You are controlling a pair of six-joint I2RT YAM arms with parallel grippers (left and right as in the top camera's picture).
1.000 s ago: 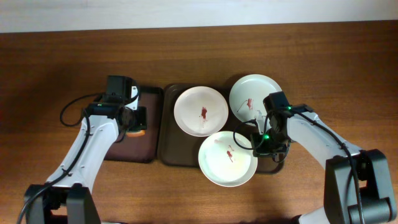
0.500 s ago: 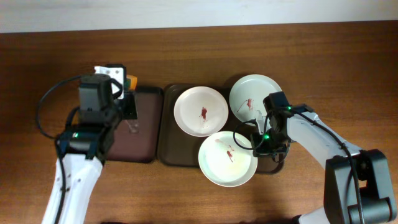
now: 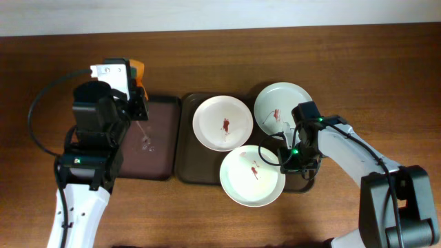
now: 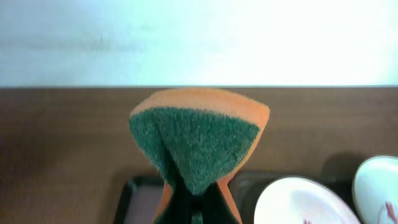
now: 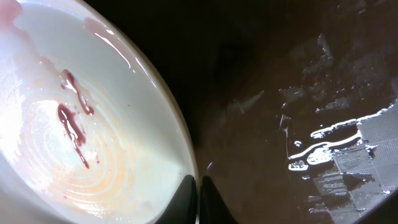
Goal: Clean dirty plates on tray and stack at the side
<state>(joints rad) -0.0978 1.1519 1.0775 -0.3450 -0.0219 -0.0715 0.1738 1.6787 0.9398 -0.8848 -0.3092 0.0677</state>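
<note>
At the near edge of the tray (image 3: 187,169), the nearest plate (image 3: 252,180) is seen overhanging the raised rim toward the front of the desk (image 3: 207,220), where open wood is left on either side. Its rim is pinched, as far as the dark wrist view allows, by the right gripper (image 5: 198,198), whose jaws are pressed almost together at the plate's right side. A red smear is carried in its middle, ringed by faint orange streaks. Just beyond, with rims overlapping in the overhead view, the middle plate (image 3: 222,122) is set flat inside the tray, a red smear at its centre. The far plate (image 3: 282,103) is laid over the tray's far-right corner and is smeared likewise. Just beside the tray on the left, a smaller dark tray (image 3: 148,148) is placed, with wet spots on it. Above its far edge the left gripper (image 4: 194,202) is held high, its jaws clamped on a sponge (image 4: 199,134), orange-backed, green-faced and folded by the squeeze. Bare desk is left beyond, up to the pale wall (image 4: 199,37).
</note>
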